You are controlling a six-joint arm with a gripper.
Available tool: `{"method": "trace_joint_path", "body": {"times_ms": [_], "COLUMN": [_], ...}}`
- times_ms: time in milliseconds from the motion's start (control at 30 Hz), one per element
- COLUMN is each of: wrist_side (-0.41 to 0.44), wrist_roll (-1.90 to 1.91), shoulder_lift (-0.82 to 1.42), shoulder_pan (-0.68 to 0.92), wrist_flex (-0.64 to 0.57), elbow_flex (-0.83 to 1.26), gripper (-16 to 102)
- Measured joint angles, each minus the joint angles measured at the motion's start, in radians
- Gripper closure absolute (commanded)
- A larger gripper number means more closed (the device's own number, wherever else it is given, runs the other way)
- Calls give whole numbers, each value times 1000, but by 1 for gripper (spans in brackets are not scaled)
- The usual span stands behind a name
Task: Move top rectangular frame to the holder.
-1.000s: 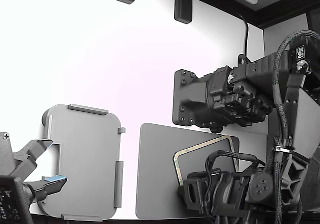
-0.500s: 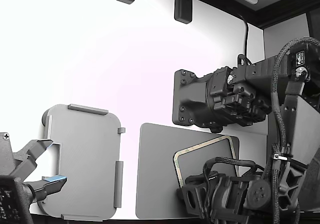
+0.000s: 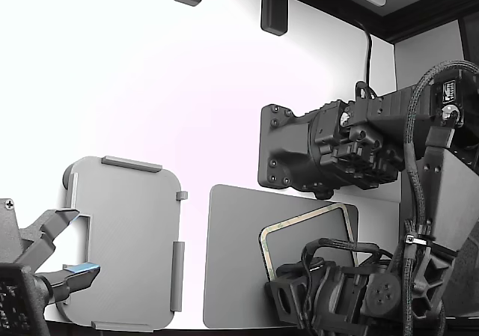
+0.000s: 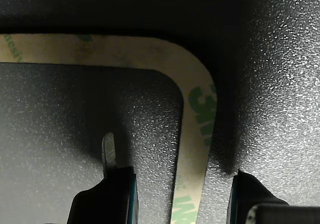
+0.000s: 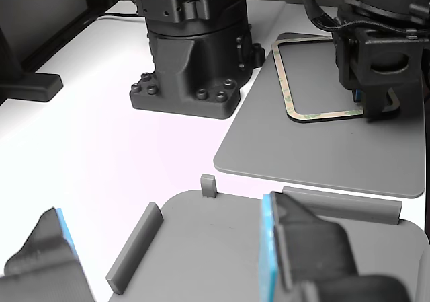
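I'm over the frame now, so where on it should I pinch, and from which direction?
Grip the straight side strip just past the rounded corner, coming straight down from above. The rectangular frame lies flat on the dark grey mat, and its open middle gives an inner finger room. In the wrist view the gripper already straddles that strip, jaws open, one finger inside the border and one outside.

Tool [image 5: 377,107] low over the frame's [image 5: 287,87] corner — frame flat on dark mat [image 5: 295,147].
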Motion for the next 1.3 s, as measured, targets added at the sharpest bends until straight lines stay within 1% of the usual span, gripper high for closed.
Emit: {"method": "trace_joint_path", "body": {"times_ms": [100,267,500,600,767,833,933,967,1167,1300], "wrist_side": [-5,-3,11,14,28,37,49,52,74,87], "wrist_roll": [6,20,28,31,38,38,57,67,71,103], "shoulder_lift": [-2,-3,-5,-9,-12,-12,-12,-12,-25,-28], "shoulder_pan": [0,2,2,2,2,2,2,2,3,-5], "wrist_flex": [-2,-3,-18,-21,-25,-28,-34,-34,-32,-9], "elbow_flex": [0,0,12,14,14,14,14,14,-5,-35], "gripper": [15,25,32,38,58,70,94,97,97,97]}}
